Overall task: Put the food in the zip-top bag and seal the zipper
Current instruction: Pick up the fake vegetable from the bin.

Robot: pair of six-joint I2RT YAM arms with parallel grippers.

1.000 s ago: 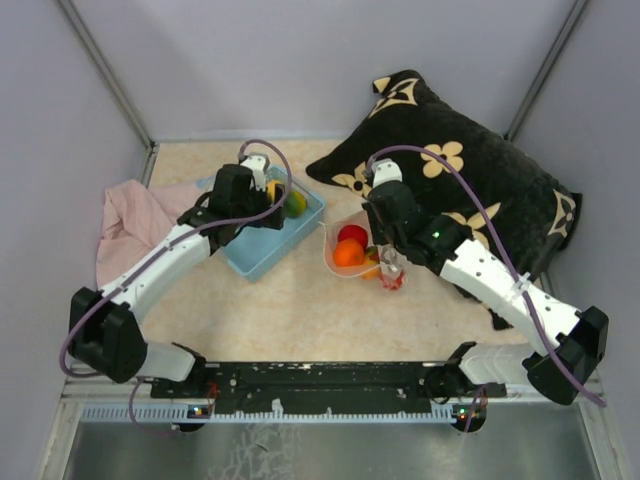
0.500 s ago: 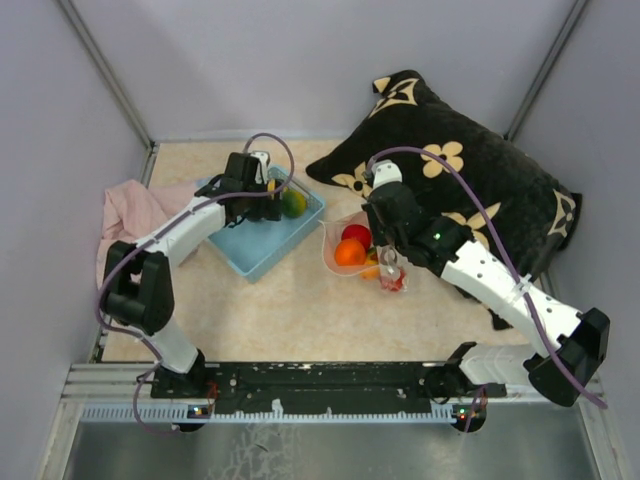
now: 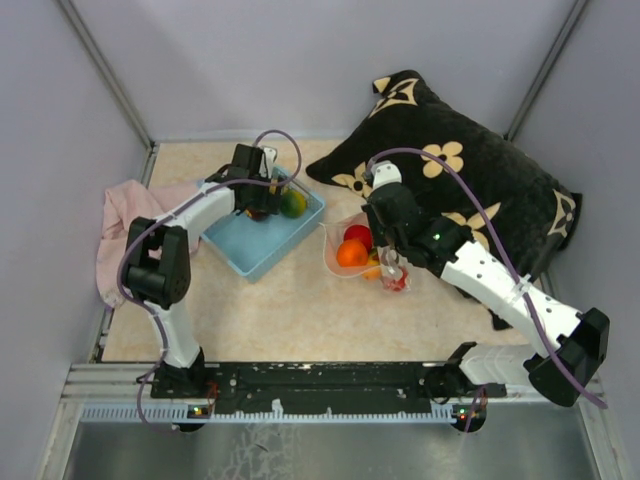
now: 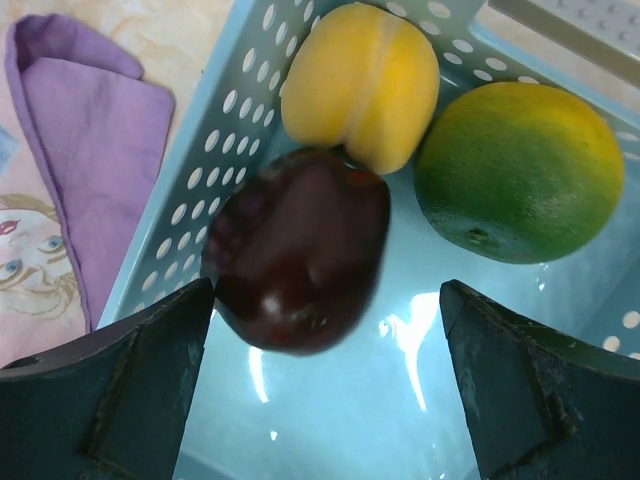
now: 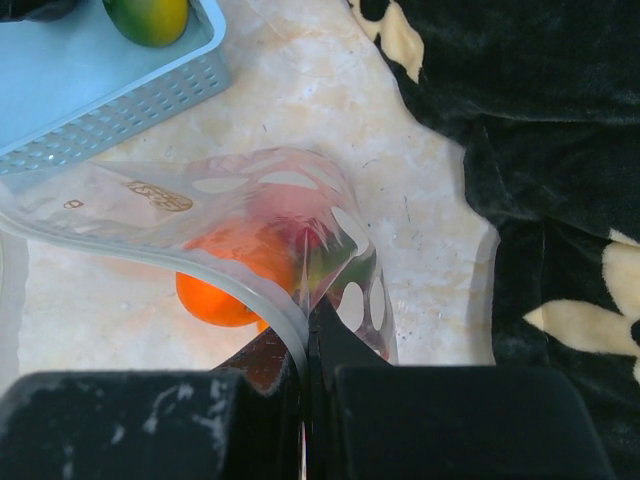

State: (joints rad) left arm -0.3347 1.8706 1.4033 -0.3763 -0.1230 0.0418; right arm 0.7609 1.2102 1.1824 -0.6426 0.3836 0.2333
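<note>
My left gripper (image 4: 320, 385) is open inside the light-blue basket (image 4: 225, 130), jaws wide apart, just short of a dark purple fruit (image 4: 300, 250). A yellow fruit (image 4: 360, 80) and a green-orange fruit (image 4: 515, 170) lie beyond it. In the top view the left gripper (image 3: 262, 205) is over the basket (image 3: 250, 250). My right gripper (image 5: 308, 345) is shut on the edge of the zip-top bag (image 5: 240, 205), holding its mouth open. An orange fruit (image 5: 215, 290) and a red fruit (image 3: 357, 236) lie inside the bag (image 3: 335, 262). The zipper strip (image 5: 200, 270) curves along the open mouth.
A black pillow with cream flowers (image 3: 470, 190) lies right of the bag, close behind the right arm. A pink cloth (image 3: 130, 215) lies left of the basket, also showing in the left wrist view (image 4: 70, 180). Grey walls close the back and sides.
The left arm has stretched farther back and the gripper has come down into the basket over the purple fruit. The right gripper has kept its hold on the bag.
</note>
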